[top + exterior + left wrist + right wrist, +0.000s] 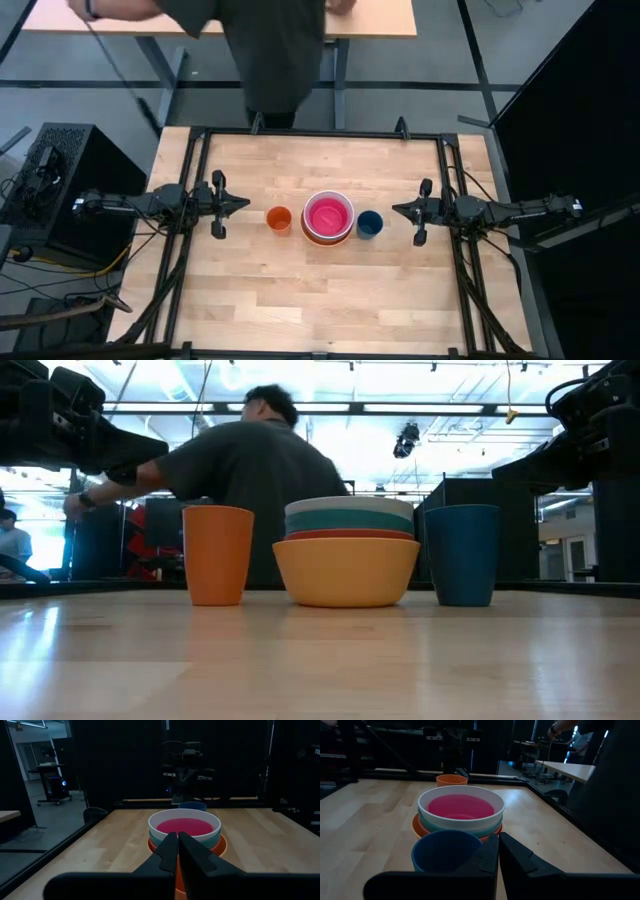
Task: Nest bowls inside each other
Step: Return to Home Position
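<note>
- I see all five bowls nested in one upright stack (328, 217) at the middle of the table (300, 300).
- In the low view I read the stack from the bottom up. The yellow bowl (346, 575) stands on the wood, then comes a thin edge of the red bowl (346, 535), then the teal bowl (348, 521), and the white bowl (348, 506) is on top.
- The pink bowl (329, 213) sits inside the white one. I can see it from above and from both wrist views, but in the low view the white rim hides it.
- The orange cup (279, 219) stands upright just beside the stack on the left arm's side. The low view shows a narrow gap between them.
- The blue cup (370, 224) stands upright just beside the stack on the right arm's side, also with a small gap.
- The left gripper (243, 203) is at the left side of the table, held above the wood. It points toward the orange cup and is clear of it. In its wrist view the fingers (167, 851) are pressed together, clenched on nothing.
- The right gripper (397, 209) mirrors it on the right side, pointing toward the blue cup without touching it. Its fingers (512, 851) are likewise clenched and empty.
- A person (270, 50) in a dark shirt stands past the far edge of the table, beside another desk (380, 20).
</note>
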Robot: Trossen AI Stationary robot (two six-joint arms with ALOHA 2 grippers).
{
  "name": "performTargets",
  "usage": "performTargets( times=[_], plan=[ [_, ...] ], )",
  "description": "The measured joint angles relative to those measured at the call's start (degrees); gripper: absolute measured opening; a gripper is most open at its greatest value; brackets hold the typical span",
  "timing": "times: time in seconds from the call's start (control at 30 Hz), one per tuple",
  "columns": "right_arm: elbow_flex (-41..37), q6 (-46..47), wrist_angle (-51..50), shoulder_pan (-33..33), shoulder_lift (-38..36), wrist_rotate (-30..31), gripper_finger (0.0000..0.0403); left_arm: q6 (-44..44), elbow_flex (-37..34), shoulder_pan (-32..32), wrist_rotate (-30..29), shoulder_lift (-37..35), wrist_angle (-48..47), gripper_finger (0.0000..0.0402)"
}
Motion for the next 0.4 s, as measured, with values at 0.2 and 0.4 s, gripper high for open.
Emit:
performTargets(
  times=[0.2, 0.4],
  plan=[
    [-0.02, 0.0, -0.01, 0.0, 0.01, 0.01, 0.0, 0.01, 0.0, 0.01, 0.0, 0.0, 0.0, 0.0001],
    [0.0, -0.02, -0.01, 0.0, 0.01, -0.01, 0.0, 0.02, -0.02, 0.02, 0.0, 0.0, 0.0, 0.0001]
  ],
)
